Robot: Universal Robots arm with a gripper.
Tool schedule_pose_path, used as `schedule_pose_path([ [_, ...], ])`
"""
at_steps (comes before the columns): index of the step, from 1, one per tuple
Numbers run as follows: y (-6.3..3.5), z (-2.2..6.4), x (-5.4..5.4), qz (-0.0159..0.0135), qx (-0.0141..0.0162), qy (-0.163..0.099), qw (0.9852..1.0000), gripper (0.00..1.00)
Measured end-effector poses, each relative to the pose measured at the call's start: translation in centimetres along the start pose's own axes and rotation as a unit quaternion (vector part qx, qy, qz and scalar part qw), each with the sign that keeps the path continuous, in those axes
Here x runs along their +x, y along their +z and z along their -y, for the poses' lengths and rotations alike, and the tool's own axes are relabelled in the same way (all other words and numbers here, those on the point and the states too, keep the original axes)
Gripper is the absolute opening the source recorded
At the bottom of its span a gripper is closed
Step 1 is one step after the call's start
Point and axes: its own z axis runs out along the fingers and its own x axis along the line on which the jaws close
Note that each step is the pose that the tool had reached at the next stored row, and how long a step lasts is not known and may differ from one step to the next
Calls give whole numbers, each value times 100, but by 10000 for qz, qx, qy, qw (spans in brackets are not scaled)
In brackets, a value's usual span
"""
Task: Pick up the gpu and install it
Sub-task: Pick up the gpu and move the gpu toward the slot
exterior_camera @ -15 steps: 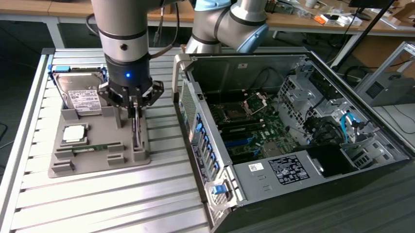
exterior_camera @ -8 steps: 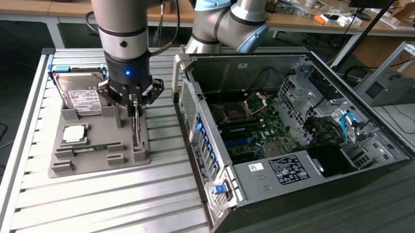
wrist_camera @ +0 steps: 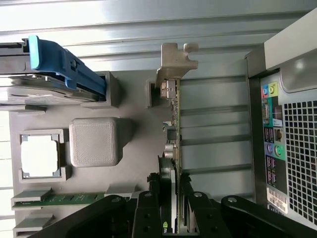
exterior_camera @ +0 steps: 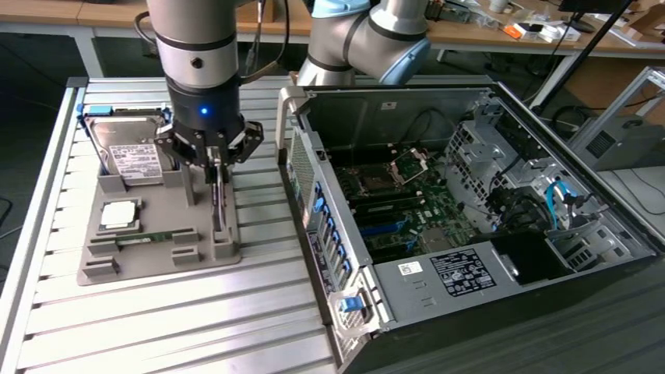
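Both fingers (wrist_camera: 148,210) clamp the edge-on gpu (wrist_camera: 175,114) between them, one on each face, in its grey holder (wrist_camera: 133,99).

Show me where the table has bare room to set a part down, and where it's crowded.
Widest free patch: table slats on the grey tray's camera-facing side, beside the computer case. A narrower strip lies on the tray's side away from the case. Crowded: the tray-to-case gap, where the hand is shut on the gpu.

One gpu (exterior_camera: 216,204), one hard drive (exterior_camera: 130,152), one case (exterior_camera: 582,234)
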Motion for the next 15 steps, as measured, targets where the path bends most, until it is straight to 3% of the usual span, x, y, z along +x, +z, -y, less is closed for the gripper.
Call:
schedule_pose_path([
  [15,-173,-7,-4,0,-1,0,10000,27],
])
